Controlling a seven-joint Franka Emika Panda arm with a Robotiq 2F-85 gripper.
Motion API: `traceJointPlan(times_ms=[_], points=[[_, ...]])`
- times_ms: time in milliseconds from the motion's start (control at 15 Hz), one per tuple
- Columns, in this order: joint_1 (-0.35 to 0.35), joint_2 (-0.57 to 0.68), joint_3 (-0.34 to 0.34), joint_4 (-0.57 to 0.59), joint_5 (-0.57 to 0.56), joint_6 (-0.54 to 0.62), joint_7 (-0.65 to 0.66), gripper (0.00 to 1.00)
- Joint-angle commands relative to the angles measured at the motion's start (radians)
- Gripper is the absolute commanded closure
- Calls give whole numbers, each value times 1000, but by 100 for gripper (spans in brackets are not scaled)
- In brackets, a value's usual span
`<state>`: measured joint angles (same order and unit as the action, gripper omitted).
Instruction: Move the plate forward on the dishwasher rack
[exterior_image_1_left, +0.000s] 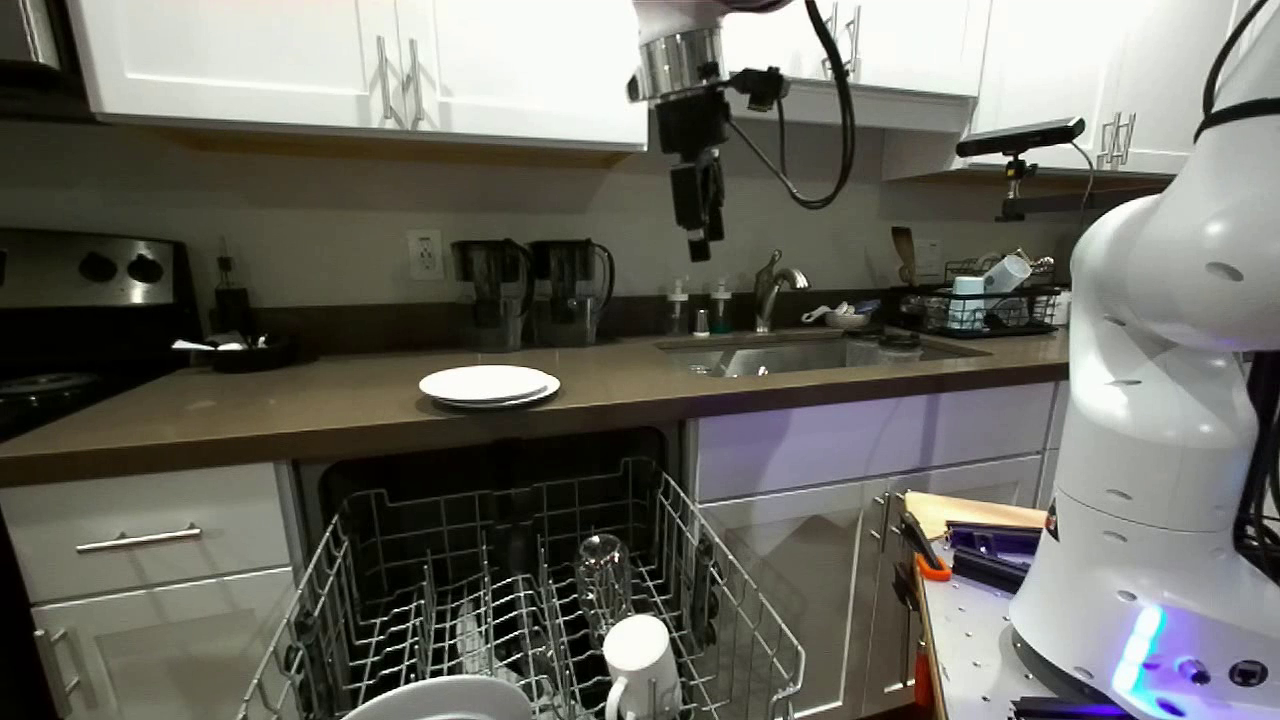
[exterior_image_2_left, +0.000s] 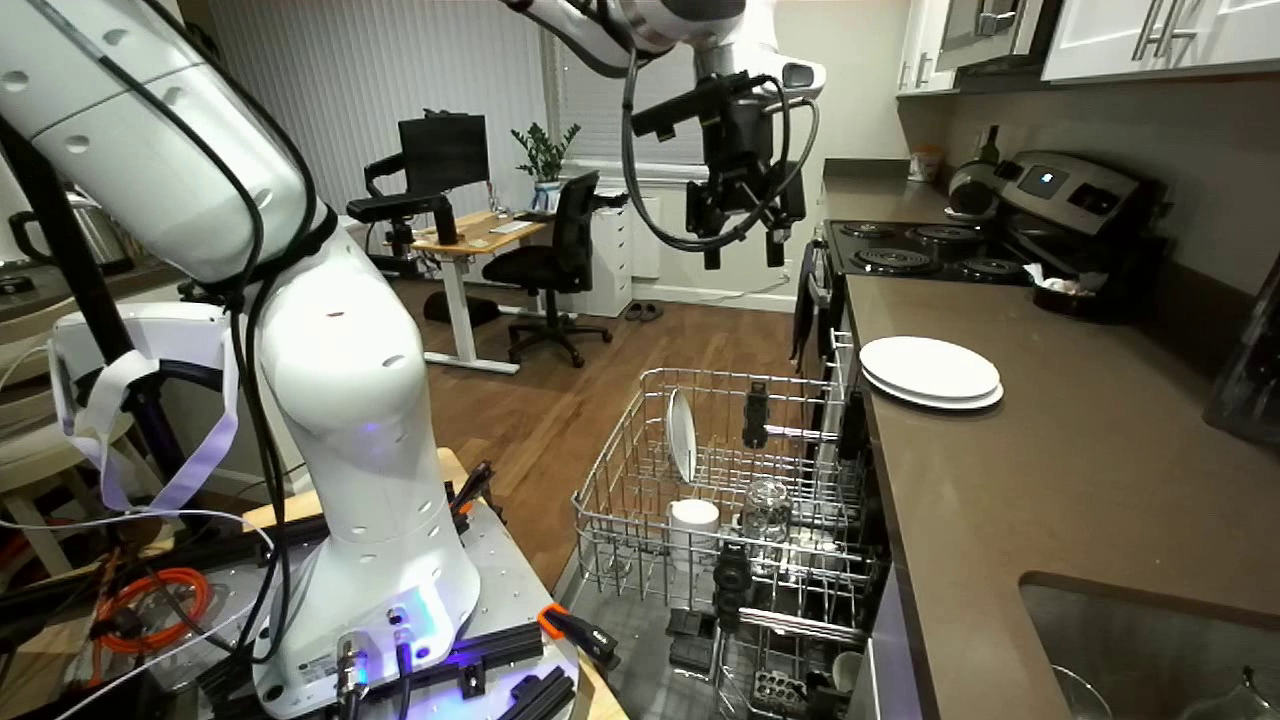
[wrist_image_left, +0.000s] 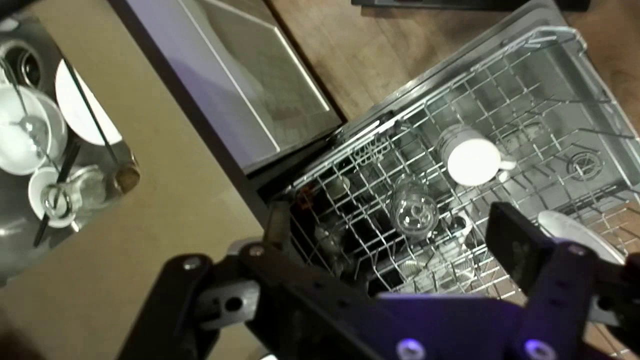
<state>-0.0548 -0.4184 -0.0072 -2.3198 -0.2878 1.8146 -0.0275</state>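
- The black two-fingered gripper hangs in the air, its fingers wide apart.
- In an exterior view, a round white dinner plate stands tilted on edge at the near left of the light grey wire dishwasher rack.
- Right of it sits a white handled mug, with a clear glass farther back.
- Beyond the rack, two stacked round white plates lie on the brown worktop.

The brown counter had a sunken steel sink. Two white plates lay stacked near the counter's front edge, the upper slightly off-centre. Two pitchers stood side by side behind them, two pump bottles behind the sink, and a black dish rack farther along.
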Motion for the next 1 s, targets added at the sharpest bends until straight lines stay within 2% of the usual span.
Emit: traceJointPlan(times_ms=[0,333,533,733,933], points=[[29,182,2,119,-10,153,-27,0],[76,353,9,199,97,359,-78,0],[106,442,32,234,171,432,-158,0],[132,541,70,283,159,449,-190,0],[156,634,92,339,97,435,-156,0]])
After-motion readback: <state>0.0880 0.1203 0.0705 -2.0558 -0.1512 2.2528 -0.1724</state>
